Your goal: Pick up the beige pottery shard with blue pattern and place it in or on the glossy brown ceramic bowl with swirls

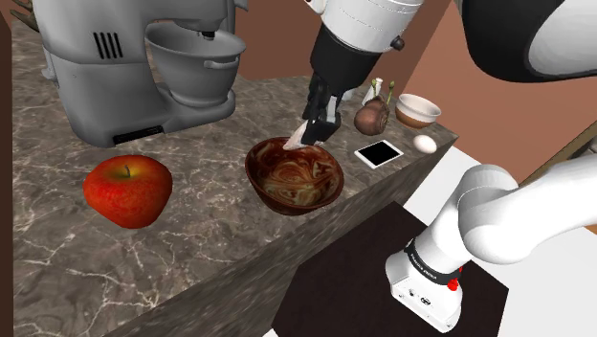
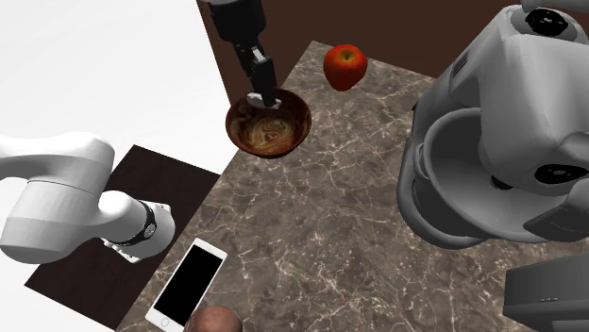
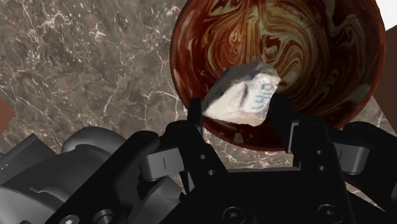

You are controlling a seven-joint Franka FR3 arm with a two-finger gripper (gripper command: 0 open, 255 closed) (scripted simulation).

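The beige pottery shard (image 3: 243,97) with blue marks sits between my gripper's (image 3: 244,118) two black fingers (image 3: 194,121), which clasp its sides. It hangs just above the near rim of the glossy brown swirled bowl (image 3: 299,44). In the shoulder view the gripper (image 1: 308,136) holds the pale shard (image 1: 292,142) over the far rim of the bowl (image 1: 294,180). The second exterior view has the gripper (image 2: 265,96) and shard (image 2: 259,97) low over the bowl (image 2: 269,127) near the counter's edge.
A red apple (image 1: 127,190) lies on the marble counter (image 1: 191,258) to the shoulder view's left of the bowl. A grey stand mixer (image 1: 143,67) stands behind. A phone (image 1: 379,153), an egg (image 1: 425,144), a small bowl (image 1: 418,110) and a brown vase (image 1: 371,118) lie to the right.
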